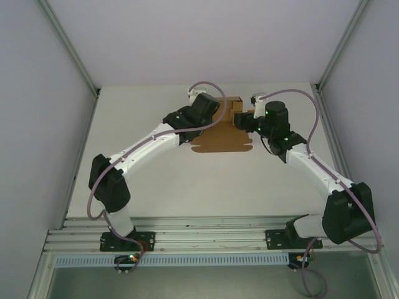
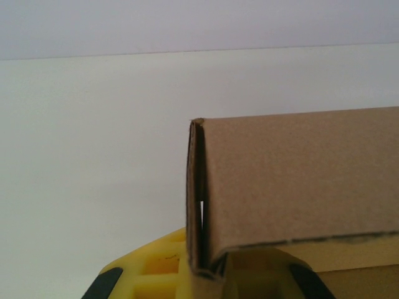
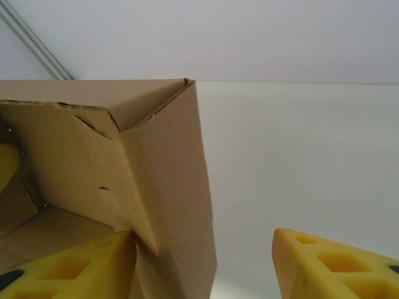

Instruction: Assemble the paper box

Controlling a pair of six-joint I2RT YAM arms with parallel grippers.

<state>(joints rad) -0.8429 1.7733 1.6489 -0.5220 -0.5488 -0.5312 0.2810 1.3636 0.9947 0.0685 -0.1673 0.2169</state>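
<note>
From above, both wrists [image 1: 202,109] covered part of the paper box [image 1: 221,142] and hid the fingertips from me. The bottom edge cropped the left gripper [image 2: 206,281] (cardboard masked its gap), and the box ran off the right side. On the right wrist camera it ran off left and bottom.

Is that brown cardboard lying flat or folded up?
Partly folded: the brown cardboard paper box has walls standing at its far end, one flap flat.

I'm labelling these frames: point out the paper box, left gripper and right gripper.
paper box [image 1: 218,140]: top view, on its flat near flap.
left gripper [image 2: 206,255]: left wrist view, between its fingers, on the gripped wall.
right gripper [image 3: 202,243]: right wrist view, midway between its spread fingers.
</note>
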